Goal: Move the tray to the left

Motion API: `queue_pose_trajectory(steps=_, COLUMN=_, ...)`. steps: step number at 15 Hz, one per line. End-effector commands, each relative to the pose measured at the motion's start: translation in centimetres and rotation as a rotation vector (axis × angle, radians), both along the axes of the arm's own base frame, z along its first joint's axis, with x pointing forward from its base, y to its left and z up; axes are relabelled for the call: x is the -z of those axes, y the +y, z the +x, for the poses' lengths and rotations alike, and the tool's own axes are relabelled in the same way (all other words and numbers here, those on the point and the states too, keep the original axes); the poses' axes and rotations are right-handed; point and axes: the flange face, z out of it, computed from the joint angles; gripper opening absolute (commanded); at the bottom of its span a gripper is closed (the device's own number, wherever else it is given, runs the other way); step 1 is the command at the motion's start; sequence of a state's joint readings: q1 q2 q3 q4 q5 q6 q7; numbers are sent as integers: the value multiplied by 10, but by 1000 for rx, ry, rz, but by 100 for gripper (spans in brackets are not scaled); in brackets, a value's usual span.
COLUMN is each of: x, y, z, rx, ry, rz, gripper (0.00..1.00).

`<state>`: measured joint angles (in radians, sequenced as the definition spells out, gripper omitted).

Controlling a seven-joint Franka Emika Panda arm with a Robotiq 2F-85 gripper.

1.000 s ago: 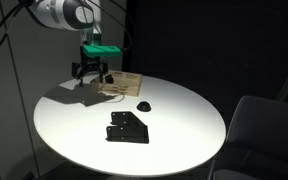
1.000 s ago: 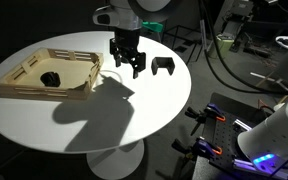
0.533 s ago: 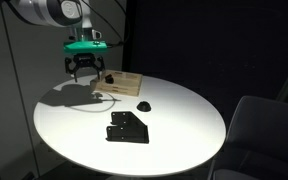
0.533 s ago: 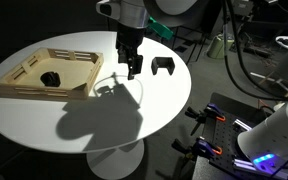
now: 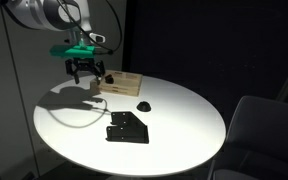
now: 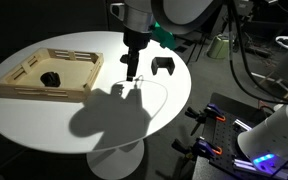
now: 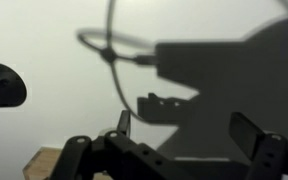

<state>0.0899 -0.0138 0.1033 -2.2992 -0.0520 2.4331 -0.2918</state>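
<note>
Your gripper (image 6: 132,74) hangs over the round white table (image 6: 104,130) with its jaws spread wide and nothing held. The wrist view shows both fingers (image 7: 123,122) apart over bare tabletop and the arm's shadow.

Since a second ago you have turned the wrist, so in an exterior view the fingers now appear edge-on. The gripper (image 5: 85,77) has also slid slightly away from the tray.

The tray (image 6: 39,91) has not moved. In one exterior view it lies at nine o'clock from the gripper, with a small black object (image 6: 50,77) inside. In an exterior view the tray (image 5: 124,83) sits at three o'clock, apart from the fingers.

The black dome (image 5: 143,105) and the black angular plate (image 5: 128,128) are also unmoved, as is the small black piece (image 6: 163,66).
</note>
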Motion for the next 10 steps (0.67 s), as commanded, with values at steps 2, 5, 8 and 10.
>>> queue_pose_trajectory(steps=2, x=-13, y=-11, z=-22, rx=189, ry=-44, rz=-4, gripper=100)
queue_pose_trajectory(steps=5, x=-19, y=-3, z=-29, rx=109, ry=-40, rz=-5, gripper=100)
queue_pose_trajectory(steps=8, x=-14, y=-2, z=-22, rx=133, ry=-31, rz=0, gripper=100)
queue_pose_trajectory(steps=10, x=-14, y=0, z=-23, rx=129, ry=-31, rz=-1, gripper=100)
